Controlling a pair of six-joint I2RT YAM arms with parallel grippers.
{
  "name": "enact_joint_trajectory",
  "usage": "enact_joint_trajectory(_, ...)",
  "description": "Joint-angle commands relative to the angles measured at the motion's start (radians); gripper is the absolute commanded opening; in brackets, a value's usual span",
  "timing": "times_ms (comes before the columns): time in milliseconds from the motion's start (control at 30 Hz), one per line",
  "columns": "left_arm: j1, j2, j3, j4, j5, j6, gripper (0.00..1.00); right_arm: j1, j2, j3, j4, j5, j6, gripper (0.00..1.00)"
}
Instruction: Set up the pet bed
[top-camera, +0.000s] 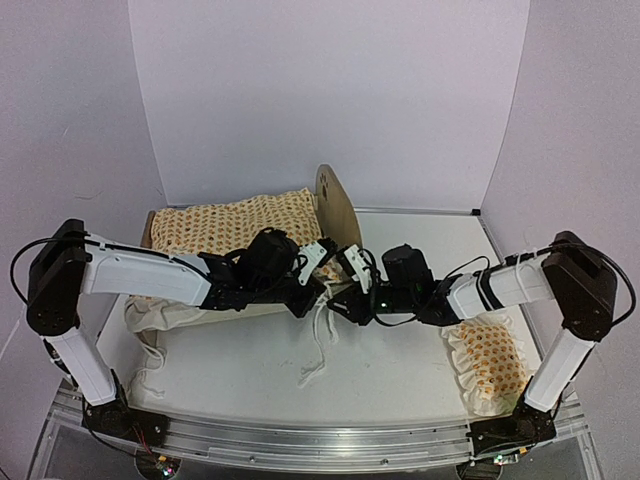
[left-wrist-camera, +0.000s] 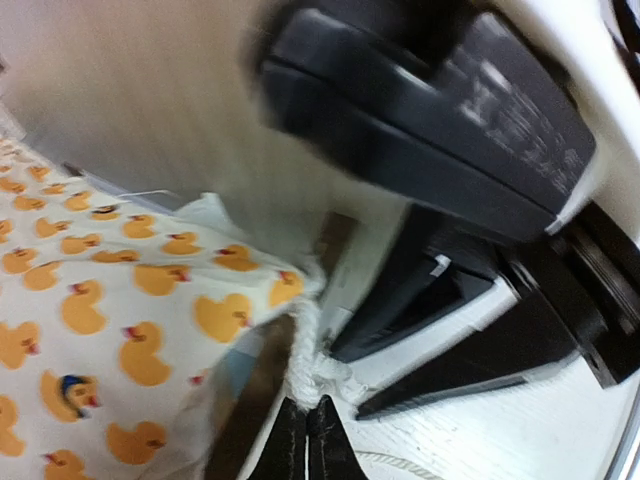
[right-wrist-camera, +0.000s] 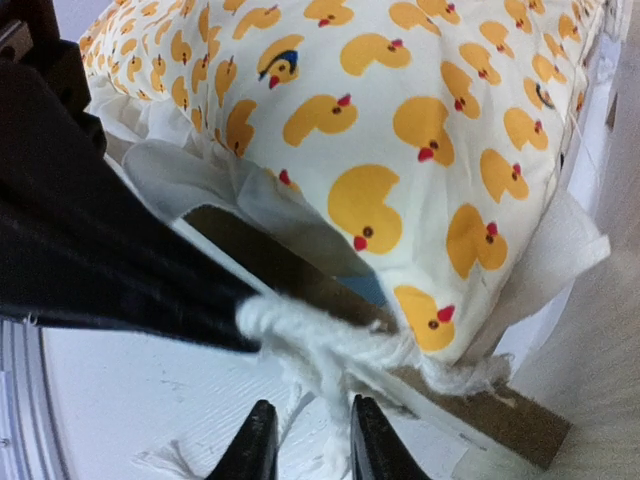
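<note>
The left gripper (left-wrist-camera: 306, 440) has its fingertips pressed together, with no gap between them, pinching a frayed white cord (left-wrist-camera: 303, 350) that hangs from the corner of the duck-print quilt (left-wrist-camera: 110, 310). The right gripper (right-wrist-camera: 310, 445) is slightly spread. Its two dark fingers (right-wrist-camera: 258, 445) stand a little apart just below the knotted part of the same cord, with a thin strand trailing down into the gap, and neither finger is clearly pressing on it.

From the top view the two grippers meet tip to tip at the near right corner of the pet bed (top-camera: 335, 212). The bed sits at the back left of the white table (top-camera: 250, 375), with its rounded wooden end board upright and the quilt draped over the mattress. A matching ruffled pillow (top-camera: 492, 362) lies well apart, near the right arm's base.
</note>
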Motion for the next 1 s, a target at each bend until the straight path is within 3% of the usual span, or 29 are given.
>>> enact_joint_trajectory(0,0.009,-0.084,-0.008,0.05,-0.053,-0.151,0.0,0.027,-0.121,0.021,-0.167,0.016,0.214,0.34)
enact_joint_trajectory(233,0.008,-0.095,-0.014,0.048,-0.03,-0.259,0.0,0.132,-0.089,-0.042,-0.041,0.056,0.275,0.52)
enact_joint_trajectory(533,0.009,-0.113,0.007,0.03,-0.001,-0.314,0.0,0.163,0.124,-0.006,0.198,0.238,0.342,0.58)
enact_joint_trajectory(633,0.007,-0.104,0.071,-0.088,-0.038,-0.408,0.0,0.184,0.182,-0.023,0.332,0.268,0.338,0.56)
enact_joint_trajectory(733,-0.005,-0.095,0.127,-0.235,-0.11,-0.581,0.0,0.204,0.217,-0.04,0.442,0.295,0.343,0.47)
enact_joint_trajectory(867,-0.072,-0.121,0.126,-0.315,-0.292,-0.814,0.0,0.208,0.186,-0.107,0.508,0.414,0.394,0.17)
enact_joint_trajectory(967,-0.134,-0.134,0.128,-0.321,-0.405,-0.898,0.0,0.209,0.154,-0.145,0.483,0.446,0.395,0.01)
